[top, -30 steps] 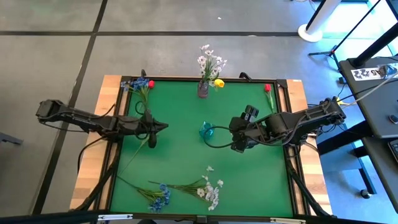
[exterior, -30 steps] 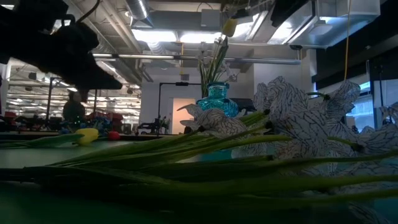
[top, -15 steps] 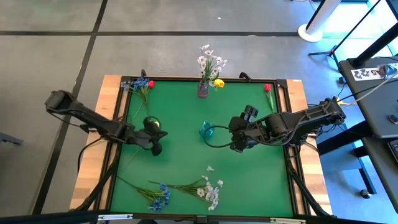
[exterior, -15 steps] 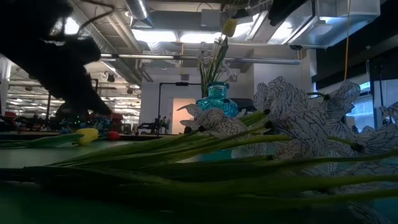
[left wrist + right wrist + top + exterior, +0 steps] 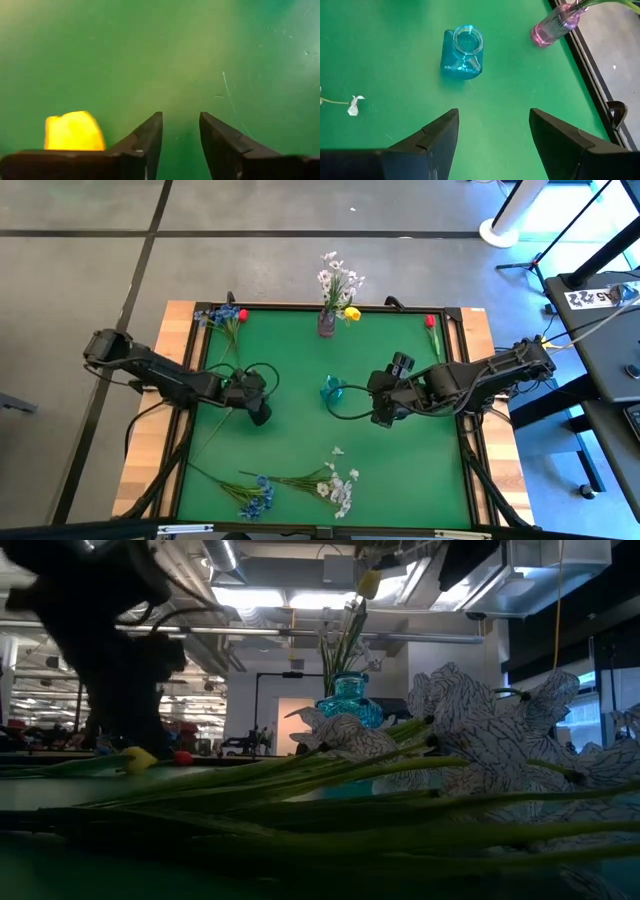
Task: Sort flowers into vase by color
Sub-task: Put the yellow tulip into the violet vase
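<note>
Nearest the table's front edge lies a heap of flowers (image 5: pixel 300 485): white veined-petal sprays (image 5: pixel 480 730) and blue clustered blooms (image 5: pixel 258 495) on thin green stems, flat on the green mat (image 5: pixel 300 430).

Left gripper (image 5: pixel 258 402) is low over the mat's left half, arm folded back toward the left edge. A second ago it reached straight out with fingers together; now the arm is drawn in and the fingers (image 5: pixel 150 137) stand apart, holding nothing. A yellow bud (image 5: pixel 74 131) lies on the mat just beside them.

Right gripper (image 5: pixel 380 408) is unchanged, hovering right of centre, fingers (image 5: pixel 435 137) wide apart and empty, facing the blue glass vase (image 5: pixel 462 52), squat and faceted, upright mid-table.

At the far edge, a pink glass vase (image 5: pixel 327 323) holds white sprays and a yellow bud; blue and red flowers (image 5: pixel 225 315) lie at the far left corner, a red bud (image 5: pixel 431 322) at the far right.
</note>
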Controlling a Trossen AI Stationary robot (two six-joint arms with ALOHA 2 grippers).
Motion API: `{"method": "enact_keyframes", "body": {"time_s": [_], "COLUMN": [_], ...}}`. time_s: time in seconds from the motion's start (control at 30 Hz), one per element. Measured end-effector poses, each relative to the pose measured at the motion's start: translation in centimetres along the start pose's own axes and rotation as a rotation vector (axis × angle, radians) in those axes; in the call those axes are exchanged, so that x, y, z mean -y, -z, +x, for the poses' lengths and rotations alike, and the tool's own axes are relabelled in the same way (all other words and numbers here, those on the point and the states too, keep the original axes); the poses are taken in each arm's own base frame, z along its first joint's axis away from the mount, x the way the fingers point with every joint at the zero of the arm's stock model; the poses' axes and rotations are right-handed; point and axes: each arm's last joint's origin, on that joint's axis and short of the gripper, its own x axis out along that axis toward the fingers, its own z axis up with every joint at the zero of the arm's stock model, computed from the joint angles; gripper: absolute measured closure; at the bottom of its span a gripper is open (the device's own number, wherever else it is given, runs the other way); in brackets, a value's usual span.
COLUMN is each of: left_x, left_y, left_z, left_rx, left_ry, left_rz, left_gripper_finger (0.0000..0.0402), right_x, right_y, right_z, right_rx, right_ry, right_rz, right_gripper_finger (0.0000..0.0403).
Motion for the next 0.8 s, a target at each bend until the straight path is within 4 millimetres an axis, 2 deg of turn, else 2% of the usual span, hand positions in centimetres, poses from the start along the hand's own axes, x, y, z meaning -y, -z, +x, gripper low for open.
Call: {"method": "enact_keyframes", "body": {"time_s": [0.13,0.23,0.43,0.57,0.7,0.8], "left_x": [0.0,-0.8,-2.6,-3.9,-4.0,-3.7], "left_y": [-1.1,-0.7,1.3,1.7,1.6,1.6], "left_z": [-2.0,-2.4,-0.5,0.4,0.6,0.7], "left_rx": [-0.106,-0.164,-0.220,-0.214,-0.198,-0.168], "left_ry": [-0.150,-0.233,-0.263,-0.285,-0.281,-0.267], "left_rz": [-0.006,-0.078,-0.198,-0.255,-0.225,-0.178], "left_gripper_finger": [0.0266,0.0265,0.0265,0.0265,0.0267,0.0284], "right_x": [0.0,0.0,0.0,0.0,0.0,0.0], "right_y": [0.0,0.0,0.0,0.0,0.0,0.0], "right_z": [0.0,0.0,0.0,0.0,0.0,0.0], "right_rx": [0.003,0.004,0.004,0.005,0.005,0.005], "right_ry": [0.001,0.001,0.000,0.000,0.001,0.001], "right_rz": [-0.002,-0.001,0.007,0.006,-0.001,-0.001], "right_gripper_finger": [0.0159,0.0159,0.0159,0.0159,0.0159,0.0159]}}
